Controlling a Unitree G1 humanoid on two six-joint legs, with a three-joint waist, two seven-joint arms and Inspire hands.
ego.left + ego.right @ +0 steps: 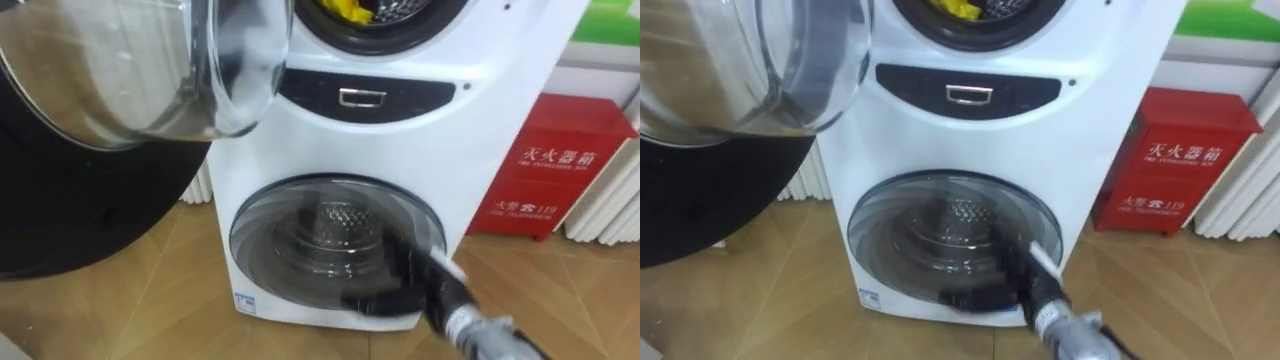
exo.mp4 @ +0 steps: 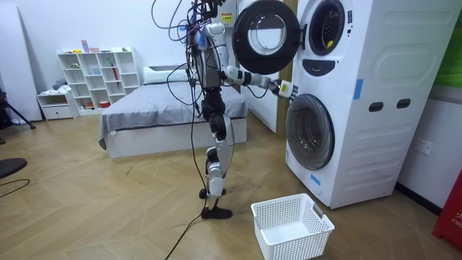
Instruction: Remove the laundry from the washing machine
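Observation:
A yellow cloth lies in the upper drum of the white stacked washing machine, at the top edge of the eye views. The upper round glass door is swung open to my left. My right hand reaches in from the lower right, dark, fingers fairly straight and holding nothing. It hangs in front of the closed lower door, well below the yellow cloth. In the room view I stand facing the machine with my right hand stretched out at the level between the two drums.
A red cabinet stands on the floor right of the machine, with a white radiator beside it. A white laundry basket sits on the wooden floor in front of the machine. A bed and shelves stand behind me.

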